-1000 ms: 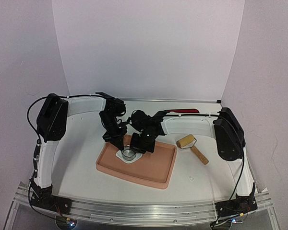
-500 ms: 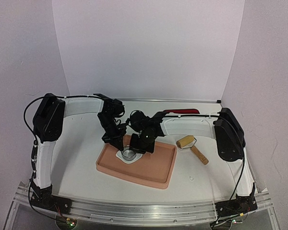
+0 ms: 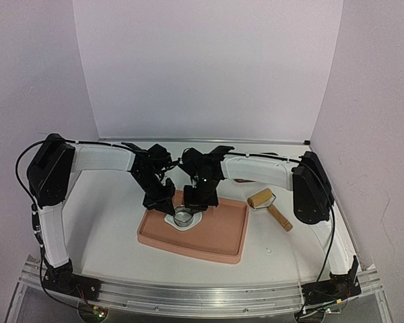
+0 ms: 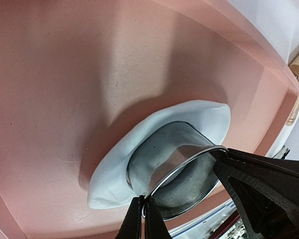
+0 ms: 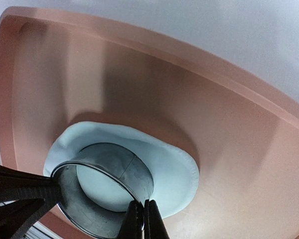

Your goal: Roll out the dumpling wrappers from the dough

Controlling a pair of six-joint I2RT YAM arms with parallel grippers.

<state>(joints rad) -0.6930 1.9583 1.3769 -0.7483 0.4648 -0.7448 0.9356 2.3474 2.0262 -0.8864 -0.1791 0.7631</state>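
A flat irregular sheet of white dough (image 3: 170, 219) (image 4: 114, 169) (image 5: 174, 167) lies in the back-left part of the pink tray (image 3: 215, 235). A metal ring cutter (image 3: 183, 217) (image 4: 182, 169) (image 5: 109, 174) stands on the dough. My left gripper (image 3: 170, 207) (image 4: 143, 211) is shut on the ring's left rim. My right gripper (image 3: 196, 206) (image 5: 144, 211) is shut on the opposite rim. Dough shows inside the ring. No separate round wrappers are in view.
A wooden roller (image 3: 269, 207) with a handle lies on the table right of the tray. A red object (image 3: 259, 156) lies at the back behind the right arm. White walls enclose the table on three sides.
The left arm has shifted left and slightly toward the front, and the right forearm slightly toward the back, both still gripping the ring on the dough. The ring and dough stay in about the same spot.
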